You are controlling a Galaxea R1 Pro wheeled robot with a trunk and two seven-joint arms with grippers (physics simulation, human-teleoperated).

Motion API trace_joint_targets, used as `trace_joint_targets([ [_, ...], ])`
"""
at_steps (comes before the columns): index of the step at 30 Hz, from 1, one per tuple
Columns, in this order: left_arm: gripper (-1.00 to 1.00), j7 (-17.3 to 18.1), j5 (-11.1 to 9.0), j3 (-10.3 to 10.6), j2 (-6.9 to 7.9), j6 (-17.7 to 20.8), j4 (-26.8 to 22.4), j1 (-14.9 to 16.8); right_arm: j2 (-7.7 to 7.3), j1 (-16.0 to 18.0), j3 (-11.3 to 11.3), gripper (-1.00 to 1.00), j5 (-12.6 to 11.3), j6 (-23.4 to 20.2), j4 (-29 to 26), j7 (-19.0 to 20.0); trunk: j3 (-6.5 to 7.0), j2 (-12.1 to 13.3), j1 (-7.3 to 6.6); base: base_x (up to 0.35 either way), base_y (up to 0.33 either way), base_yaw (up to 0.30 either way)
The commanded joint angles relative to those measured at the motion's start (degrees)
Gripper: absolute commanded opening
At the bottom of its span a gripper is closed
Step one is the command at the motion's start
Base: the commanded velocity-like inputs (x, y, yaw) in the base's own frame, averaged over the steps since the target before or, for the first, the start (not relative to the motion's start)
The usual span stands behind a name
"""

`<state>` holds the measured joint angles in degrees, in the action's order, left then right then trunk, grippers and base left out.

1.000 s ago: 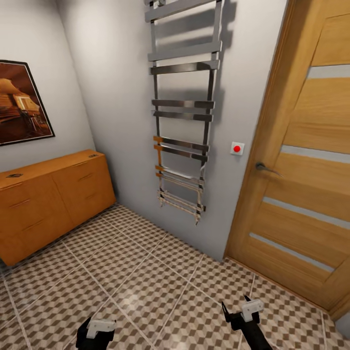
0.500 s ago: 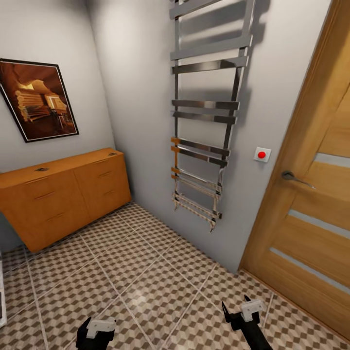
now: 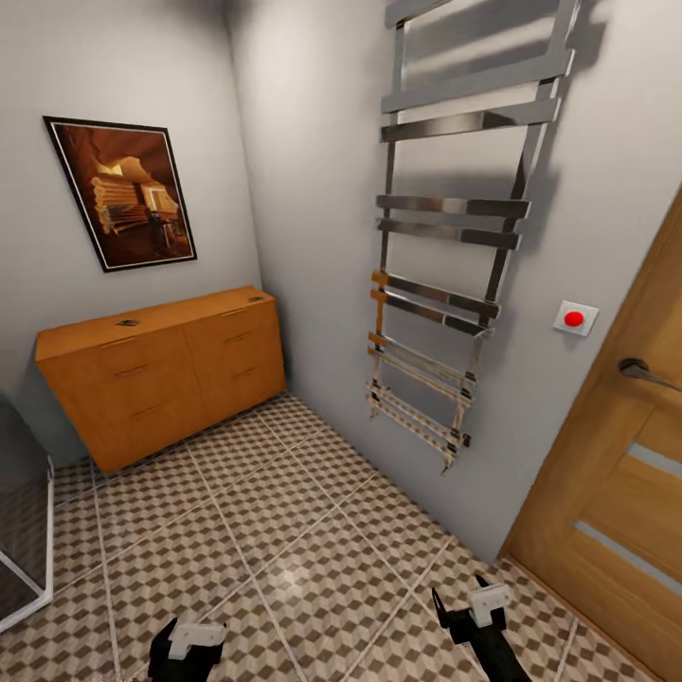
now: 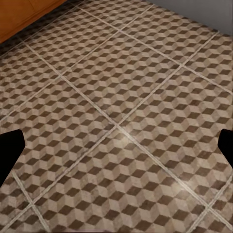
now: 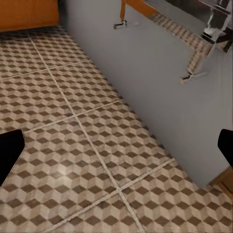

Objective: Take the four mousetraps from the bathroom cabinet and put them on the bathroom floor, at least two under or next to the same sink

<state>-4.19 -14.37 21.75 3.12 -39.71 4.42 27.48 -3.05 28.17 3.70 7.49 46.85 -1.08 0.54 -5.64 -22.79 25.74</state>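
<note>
Head view shows the left gripper (image 3: 187, 637) and right gripper (image 3: 462, 603) low over the bathroom floor (image 3: 284, 540), both empty. In each wrist view the 2 dark fingertips sit at opposite edges of the frame with tile between them, so both grippers are spread open. Beyond them, the cabinet (image 3: 161, 369) stands against the far wall under a framed picture (image 3: 121, 192), well apart from the grippers. 2 small dark items lie on its flat top, too small to identify as mousetraps. A chrome towel rail (image 3: 455, 246) hangs on the side wall beside a wooden door (image 3: 616, 493). The step looks like approach: drive squarely toward the cabinet front, stop within arm's reach, and keep the grippers open and raised to top height.
</note>
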Motion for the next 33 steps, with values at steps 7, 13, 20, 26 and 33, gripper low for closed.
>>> trace_joint_targets([
  [7,1.00,-0.29,-0.13,0.49,-0.05,-0.28,0.21,0.09,-0.03,0.04,0.34,1.00,-0.20,0.17,0.03,0.05,-0.12,-0.12,0.04,0.012,-0.001,0.253],
  [13,1.00,-0.29,-0.13,0.49,-0.05,-0.28,0.19,0.09,0.01,0.04,0.34,1.00,-0.20,0.17,0.03,0.07,-0.12,-0.12,0.04,0.002,0.000,0.253],
  [20,1.00,-0.29,-0.12,0.49,-0.05,-0.28,0.16,0.12,0.00,0.04,0.34,1.00,-0.20,0.15,0.03,0.05,-0.12,-0.12,0.04,0.105,-0.060,0.254],
  [26,1.00,-0.29,-0.11,0.49,-0.05,-0.28,0.20,0.11,0.03,0.04,0.34,1.00,-0.20,0.16,0.03,0.06,-0.12,-0.12,0.04,0.183,-0.117,0.254],
  [33,1.00,-0.29,-0.13,0.49,-0.05,-0.28,0.18,0.10,0.05,0.04,0.34,1.00,-0.20,0.14,0.05,0.04,-0.12,-0.12,0.04,0.192,-0.116,0.254],
])
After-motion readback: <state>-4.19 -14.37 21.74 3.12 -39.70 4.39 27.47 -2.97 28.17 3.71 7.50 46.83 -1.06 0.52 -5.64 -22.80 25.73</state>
